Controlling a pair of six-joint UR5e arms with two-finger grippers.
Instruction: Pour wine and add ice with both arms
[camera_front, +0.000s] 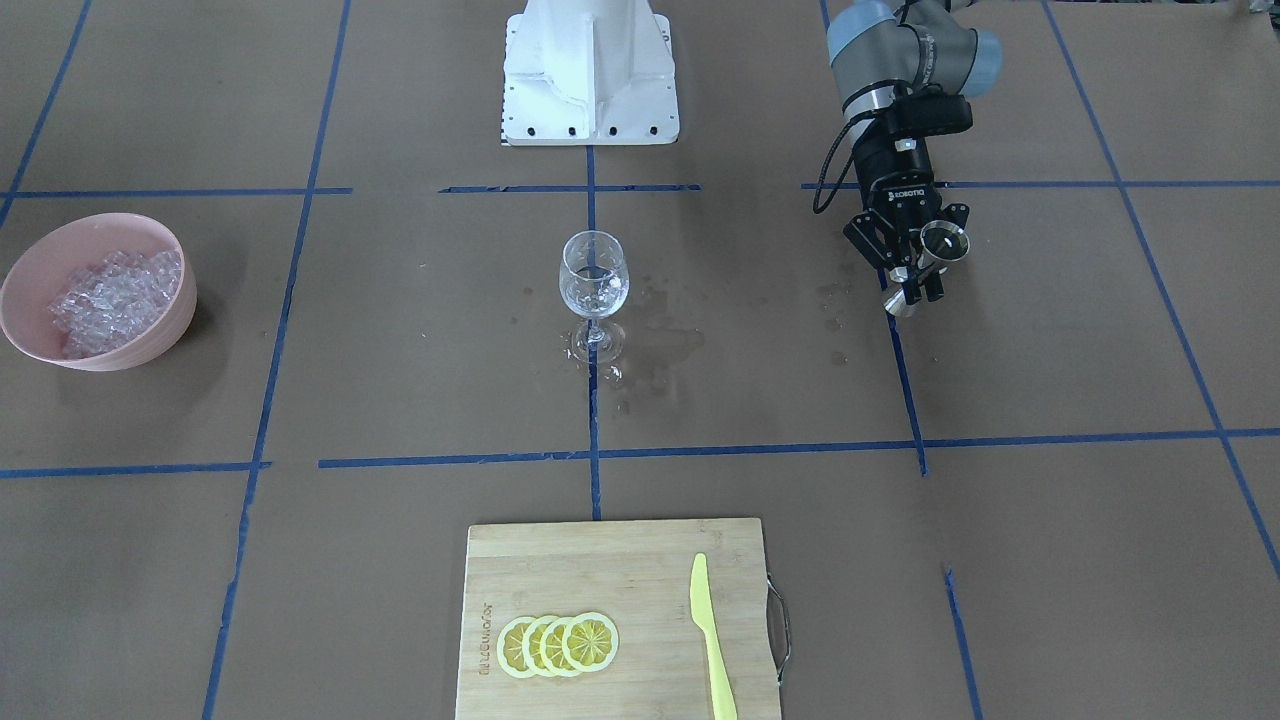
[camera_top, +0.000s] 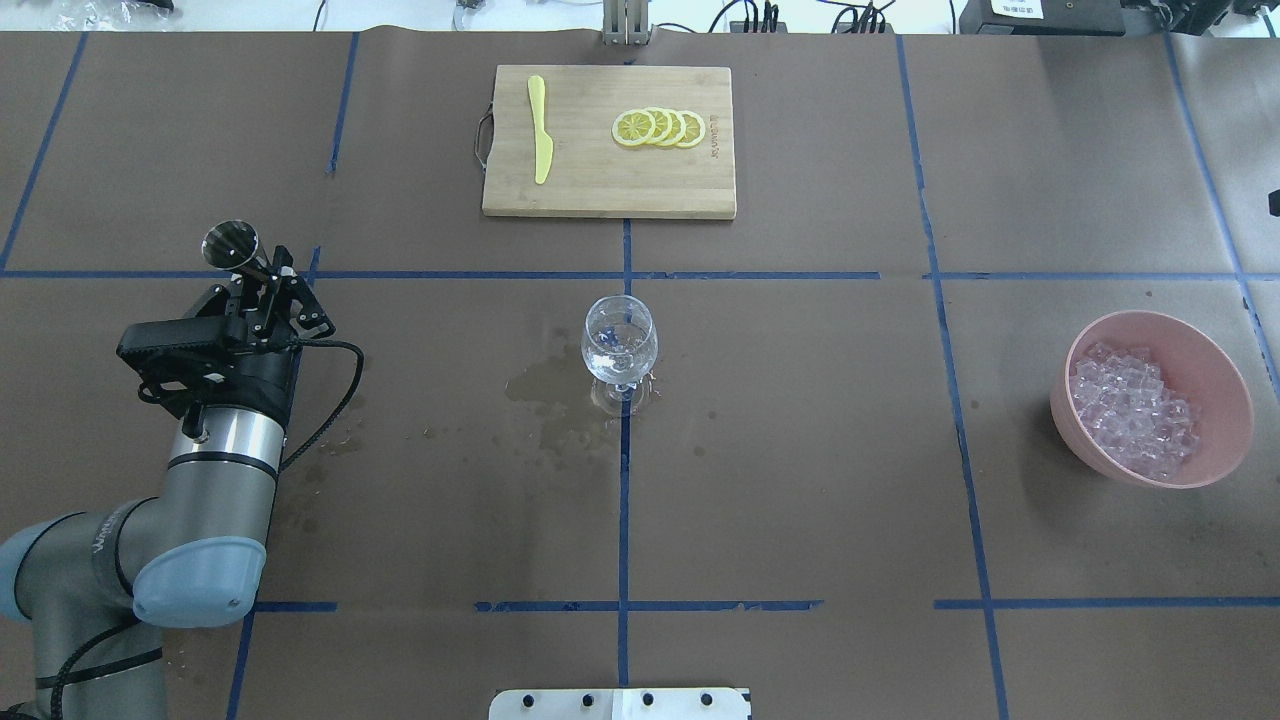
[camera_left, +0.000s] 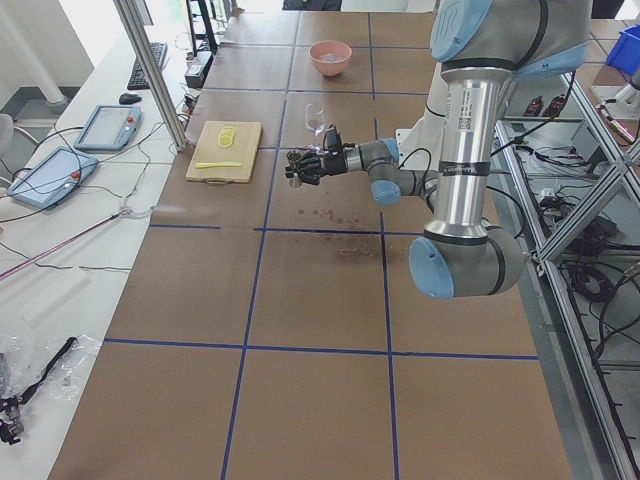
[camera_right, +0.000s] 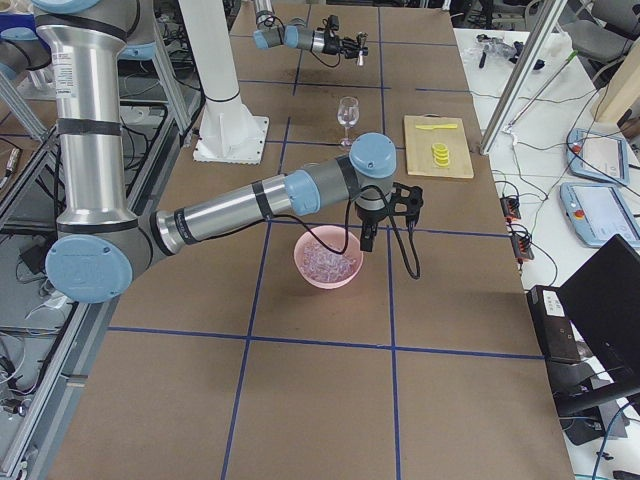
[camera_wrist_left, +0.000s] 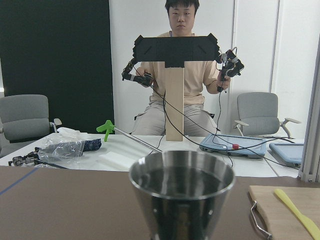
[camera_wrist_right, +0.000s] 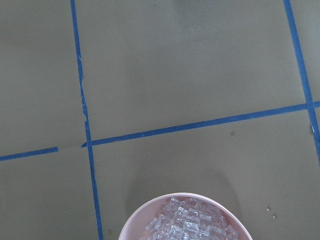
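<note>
- nearest my left wrist camera is the metal cup (camera_wrist_left: 182, 200). it fills the bottom of the view with its mouth toward the lens, and the inside is too dark for me to tell whether it holds anything.
- the left gripper (camera_front: 915, 262) is clenched on that cup at its narrow middle. it hangs above the table (camera_front: 1050, 330), well off to the side of the wine glass (camera_front: 594, 285).
- the glass stands upright at the middle of the table, on a blue tape line.
- the wine (camera_top: 618, 352) looks to be a little clear liquid low in the glass, though i cannot separate liquid from glare.
- wet patches (camera_front: 668, 340) darken the paper around the foot of the glass, and a few drops lie below the cup.
- the ice (camera_top: 1135, 410) is heaped in the pink bowl (camera_top: 1225, 435), far across the table from the left arm.
- the right gripper (camera_right: 372, 232) hangs over the bowl's far rim. only the side view shows it, and it is released.
- the cutting board (camera_front: 600, 570) carries four overlapping lemon slices (camera_front: 558, 643), with a yellow knife (camera_front: 710, 630) beside them.
</note>
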